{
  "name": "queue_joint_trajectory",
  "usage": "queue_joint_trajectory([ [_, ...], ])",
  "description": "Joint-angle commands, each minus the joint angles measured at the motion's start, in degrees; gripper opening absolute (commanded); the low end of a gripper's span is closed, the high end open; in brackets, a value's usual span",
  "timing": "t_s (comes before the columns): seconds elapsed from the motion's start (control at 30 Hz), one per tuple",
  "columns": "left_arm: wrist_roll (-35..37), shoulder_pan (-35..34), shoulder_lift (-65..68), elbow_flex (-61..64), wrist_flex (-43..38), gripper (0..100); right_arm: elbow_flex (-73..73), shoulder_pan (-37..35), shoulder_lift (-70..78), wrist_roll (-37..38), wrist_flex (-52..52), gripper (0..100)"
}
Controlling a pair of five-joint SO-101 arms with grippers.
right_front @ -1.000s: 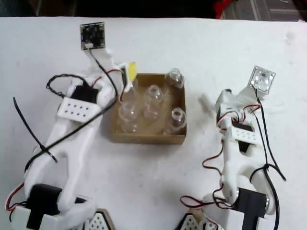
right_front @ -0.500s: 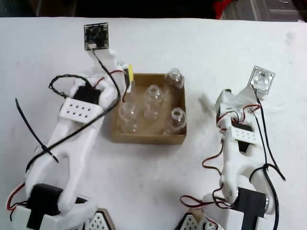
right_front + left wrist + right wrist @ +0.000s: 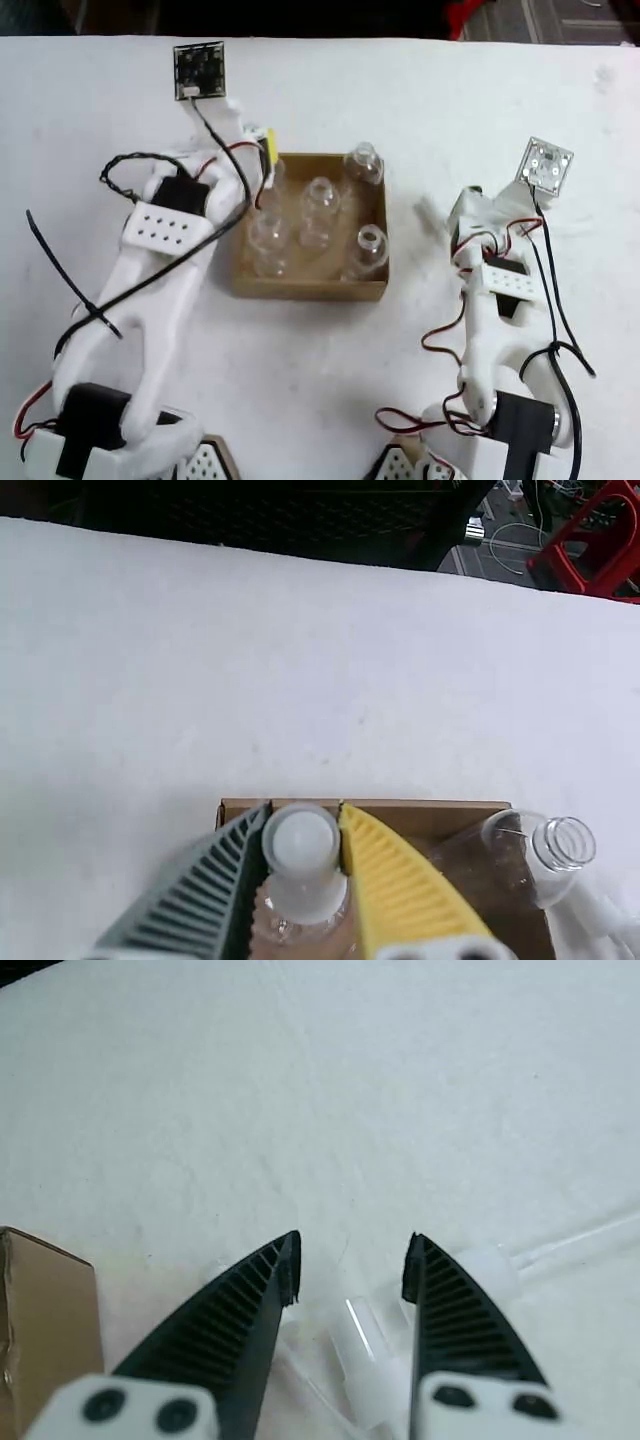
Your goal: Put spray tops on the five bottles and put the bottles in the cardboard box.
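The cardboard box [image 3: 310, 290] sits mid-table between the arms. Several clear bottles stand in it, among them one at the far right corner [image 3: 363, 163], one in the middle [image 3: 320, 208] and one near the right wall [image 3: 367, 250], their necks open. My left gripper [image 3: 303, 811], with one grey and one yellow finger, is shut on a clear bottle [image 3: 300, 852] with a whitish round top at the box's far left corner [image 3: 268, 165]. My right gripper [image 3: 350, 1250] is open just above white spray tops [image 3: 362, 1348] lying on the table right of the box.
The white table [image 3: 420, 90] stretches wide beyond the box, ending in a dark edge at the back. Another spray top with a thin tube [image 3: 492, 1260] lies beside the right gripper's finger. Loose cables hang off both arms [image 3: 495, 280].
The left arm has shifted slightly toward the far side, keeping the bottle in its grip at the box's corner. The right arm has not moved.
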Motion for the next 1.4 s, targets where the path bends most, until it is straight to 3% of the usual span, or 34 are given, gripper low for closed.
queue_joint_trajectory([
  [0.0,0.09,0.75,-1.45,-3.16,0.26,2,-0.44,-0.66,-0.04,0.79,-1.36,14.9],
  [0.2,-7.56,1.98,-1.45,-3.08,0.09,2,-0.44,-0.66,-0.04,0.79,-1.36,14.9],
  [0.5,-12.48,2.59,-0.84,-3.08,-0.18,2,-0.44,-0.66,-0.04,0.79,-1.36,14.9],
  [0.73,-16.70,2.33,-1.01,5.71,-13.36,2,-0.44,-0.66,-0.04,0.79,-1.36,14.9],
  [0.87,-16.53,2.51,-1.36,10.29,-19.16,2,-0.44,-0.66,-0.04,0.79,-1.36,14.9],
  [1.37,-16.79,2.07,-1.36,10.46,-17.05,2,-0.44,-0.66,-0.04,0.79,-1.36,14.9],
])
